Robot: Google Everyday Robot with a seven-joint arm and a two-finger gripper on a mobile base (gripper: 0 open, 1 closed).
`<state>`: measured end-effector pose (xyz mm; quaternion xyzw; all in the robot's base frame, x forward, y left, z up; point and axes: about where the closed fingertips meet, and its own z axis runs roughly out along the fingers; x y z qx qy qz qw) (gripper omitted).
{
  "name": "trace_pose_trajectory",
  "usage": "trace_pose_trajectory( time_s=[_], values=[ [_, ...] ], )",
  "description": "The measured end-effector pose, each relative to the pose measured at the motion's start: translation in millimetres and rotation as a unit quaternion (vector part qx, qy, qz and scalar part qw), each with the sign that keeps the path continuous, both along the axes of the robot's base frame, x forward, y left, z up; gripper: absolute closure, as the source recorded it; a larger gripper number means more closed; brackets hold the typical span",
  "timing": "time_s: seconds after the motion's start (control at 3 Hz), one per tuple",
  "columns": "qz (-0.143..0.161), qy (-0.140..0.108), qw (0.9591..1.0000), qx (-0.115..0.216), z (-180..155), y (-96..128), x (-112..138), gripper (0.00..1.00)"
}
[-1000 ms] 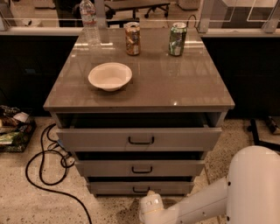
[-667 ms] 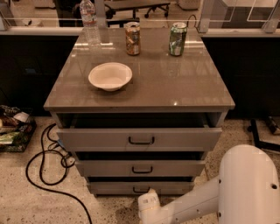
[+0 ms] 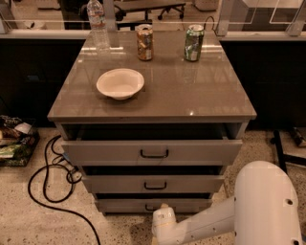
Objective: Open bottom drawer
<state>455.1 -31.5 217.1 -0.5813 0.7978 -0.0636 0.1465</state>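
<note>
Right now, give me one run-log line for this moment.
task: open bottom drawer | gripper: low in front of it, by its handle | drawer: barely out, not yet pulled open

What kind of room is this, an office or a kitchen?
Probably an office or lab: wheeled chair legs behind the cabinet, a loose cable on the speckled floor. The robot's gripper is low, at the bottom drawer.

On the table (image 3: 201,98) a bowl (image 3: 120,83) is set front-left. A bottle (image 3: 97,24) is placed back-left, with a can (image 3: 145,42) and a second can (image 3: 193,43) to its right. The bottom drawer (image 3: 124,206) is stacked beneath the middle drawer (image 3: 153,183) and the top drawer (image 3: 153,152). The hand (image 3: 161,214) is held just before the bottom drawer. A cable (image 3: 45,191) is laid on the floor to the left.
</note>
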Motion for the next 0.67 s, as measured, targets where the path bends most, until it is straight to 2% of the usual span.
trace_pose_trajectory(
  time_s=[0.33, 0.67],
  values=[
    [0.032, 0.000, 0.9981, 0.053, -12, 18, 12, 0.00],
    [0.040, 0.003, 0.9963, 0.076, -10, 31, 10, 0.00]
  ],
)
